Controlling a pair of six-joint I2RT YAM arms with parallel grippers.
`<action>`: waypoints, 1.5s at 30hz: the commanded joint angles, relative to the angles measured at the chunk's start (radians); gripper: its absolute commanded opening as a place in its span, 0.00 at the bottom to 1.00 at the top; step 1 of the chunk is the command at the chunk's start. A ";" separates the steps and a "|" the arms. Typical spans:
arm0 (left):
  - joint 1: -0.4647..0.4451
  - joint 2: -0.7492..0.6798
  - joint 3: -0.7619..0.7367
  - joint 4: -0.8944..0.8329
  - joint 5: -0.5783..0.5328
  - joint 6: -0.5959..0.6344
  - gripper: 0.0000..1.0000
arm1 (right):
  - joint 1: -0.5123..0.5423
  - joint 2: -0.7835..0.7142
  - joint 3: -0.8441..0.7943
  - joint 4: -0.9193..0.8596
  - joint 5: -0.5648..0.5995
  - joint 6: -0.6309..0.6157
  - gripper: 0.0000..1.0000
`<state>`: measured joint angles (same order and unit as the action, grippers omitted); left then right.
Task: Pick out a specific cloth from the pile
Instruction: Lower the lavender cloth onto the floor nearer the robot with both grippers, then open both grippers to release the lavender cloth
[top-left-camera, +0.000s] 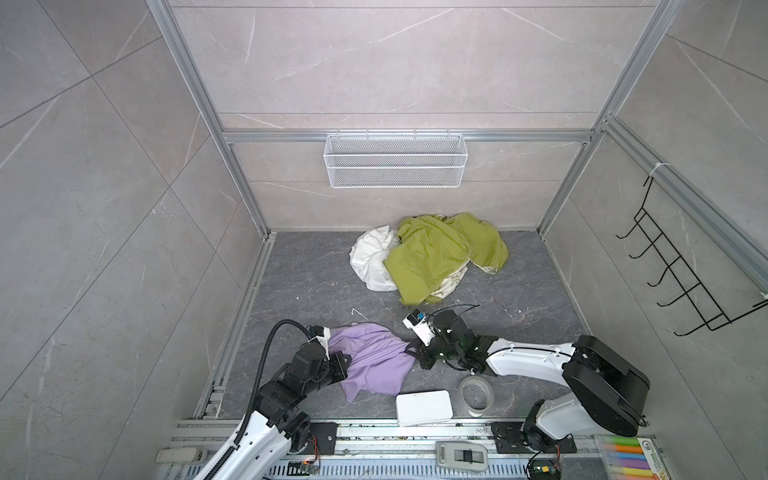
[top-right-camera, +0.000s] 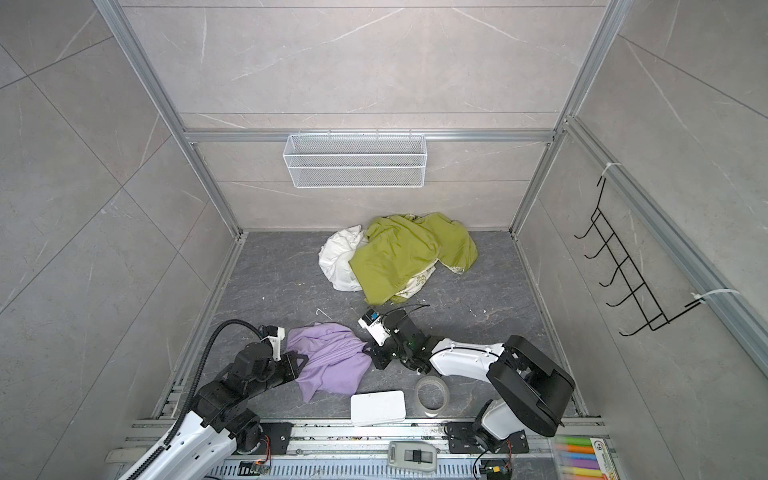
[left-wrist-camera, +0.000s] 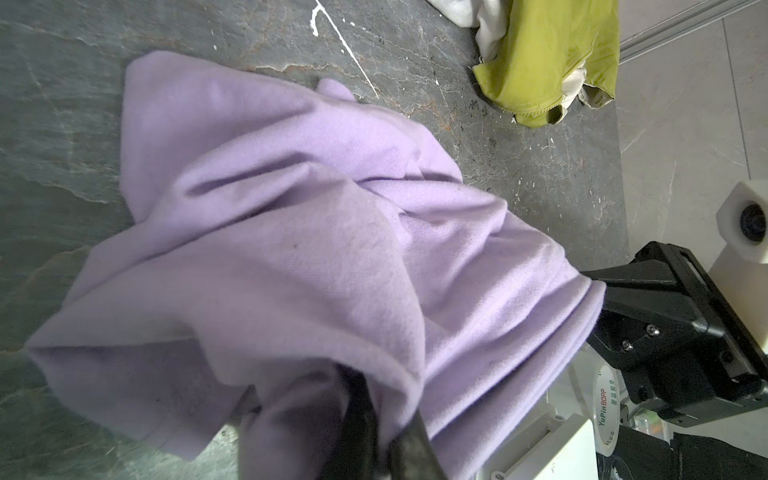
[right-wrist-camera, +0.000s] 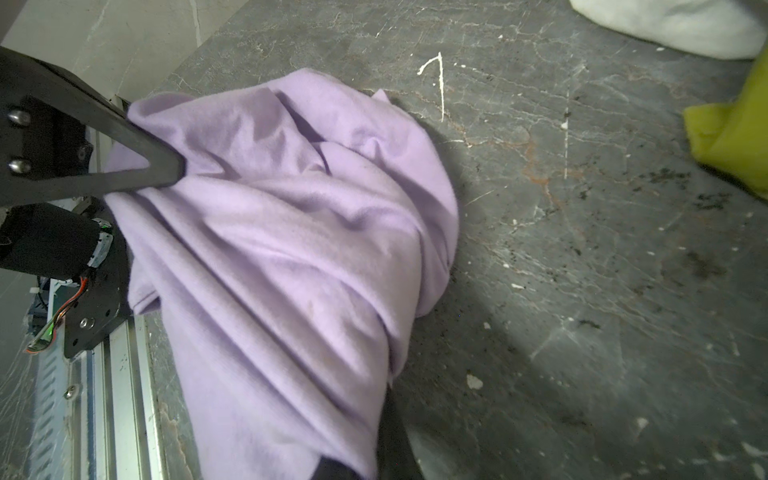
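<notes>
Currently the lavender cloth (top-left-camera: 376, 359) is being gripped at two opposite edges, low over the dark floor (top-left-camera: 316, 282) near the front: one edge is being clamped by the closed left gripper (top-left-camera: 345, 362), the other by the closed right gripper (top-left-camera: 410, 348). Its lower folds are apparently being rested on the floor, well apart from the pile (top-left-camera: 432, 257).
</notes>
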<state>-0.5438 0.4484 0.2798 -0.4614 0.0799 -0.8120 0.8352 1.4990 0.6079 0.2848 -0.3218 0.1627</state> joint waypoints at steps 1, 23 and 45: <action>0.004 -0.002 -0.018 -0.033 -0.054 -0.002 0.00 | -0.028 0.019 -0.022 -0.008 0.036 0.018 0.00; 0.004 -0.007 0.057 -0.057 -0.073 0.051 0.51 | -0.028 -0.072 0.012 -0.070 0.005 0.049 0.49; 0.006 0.264 0.351 -0.035 -0.398 0.348 0.81 | -0.110 -0.371 0.077 -0.144 0.558 -0.086 0.69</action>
<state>-0.5430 0.6334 0.5907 -0.5373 -0.2134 -0.5621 0.7502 1.1423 0.6662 0.0753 0.0433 0.1196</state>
